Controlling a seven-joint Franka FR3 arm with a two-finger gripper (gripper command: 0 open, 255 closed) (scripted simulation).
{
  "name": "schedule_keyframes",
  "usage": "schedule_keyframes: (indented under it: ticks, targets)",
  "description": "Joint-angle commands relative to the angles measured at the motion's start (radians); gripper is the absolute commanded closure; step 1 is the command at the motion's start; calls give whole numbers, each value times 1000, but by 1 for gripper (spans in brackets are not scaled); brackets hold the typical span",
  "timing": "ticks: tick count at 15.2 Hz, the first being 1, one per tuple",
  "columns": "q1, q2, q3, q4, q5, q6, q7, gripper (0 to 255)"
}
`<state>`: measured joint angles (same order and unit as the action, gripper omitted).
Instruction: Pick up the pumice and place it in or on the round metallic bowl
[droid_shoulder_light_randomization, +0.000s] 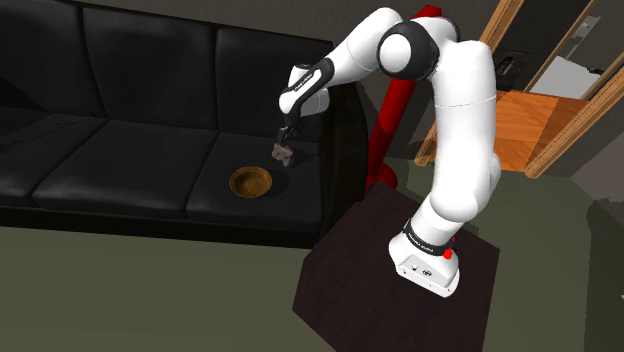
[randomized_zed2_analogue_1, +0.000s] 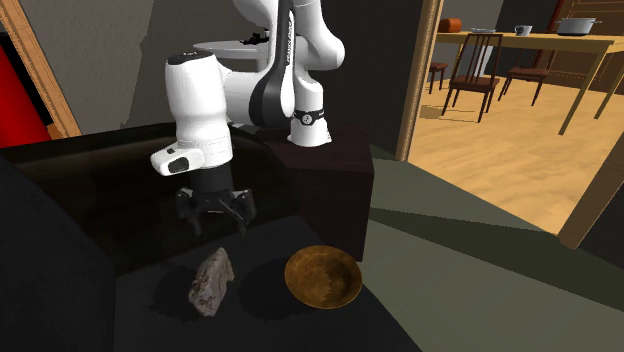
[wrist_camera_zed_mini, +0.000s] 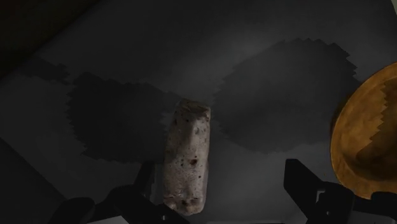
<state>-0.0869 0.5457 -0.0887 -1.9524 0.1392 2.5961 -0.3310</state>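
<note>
**A:** Where is the pumice?

**B:** Low and left of centre in the second exterior view. The pumice (randomized_zed2_analogue_1: 212, 282) is a pale, speckled lump standing on end over the seat of the black sofa (randomized_zed2_analogue_1: 150, 325). The round, brown-gold bowl (randomized_zed2_analogue_1: 323, 277) sits just to its right, and the 2 do not touch.

**A:** And the hand?

**B:** The hand (randomized_zed2_analogue_1: 218, 222) hangs right above the pumice with a clear gap between them. Its 2 fingers are spread wide and pinch nothing.

**A:** What does the wrist view add?

**B:** There the pumice (wrist_camera_zed_mini: 186, 159) stands between the fingers of the hand (wrist_camera_zed_mini: 221, 173), close to 1 finger and well clear of the other. The bowl (wrist_camera_zed_mini: 366, 140) lies beyond that farther finger.

**A:** And the shoulder view?

**B:** Near the frame's centre the hand (droid_shoulder_light_randomization: 284, 140) points down over the sofa (droid_shoulder_light_randomization: 120, 170). The pumice (droid_shoulder_light_randomization: 283, 153) is just under its fingertips, with the bowl (droid_shoulder_light_randomization: 251, 182) lower and to the left. I cannot tell whether the pumice rests on the cushion or is in the air.
</note>
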Motion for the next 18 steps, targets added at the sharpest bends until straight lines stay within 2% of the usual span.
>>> schedule_keyframes:
  ticks: [1, 10, 17, 18]
  targets:
    - [-5, 79, 1, 67, 0, 11, -1, 0]
    - [-15, 193, 12, 129, 9, 63, -8, 0]
    - [-15, 193, 12, 129, 9, 63, -8, 0]
    - [-15, 193, 12, 129, 9, 63, -8, 255]
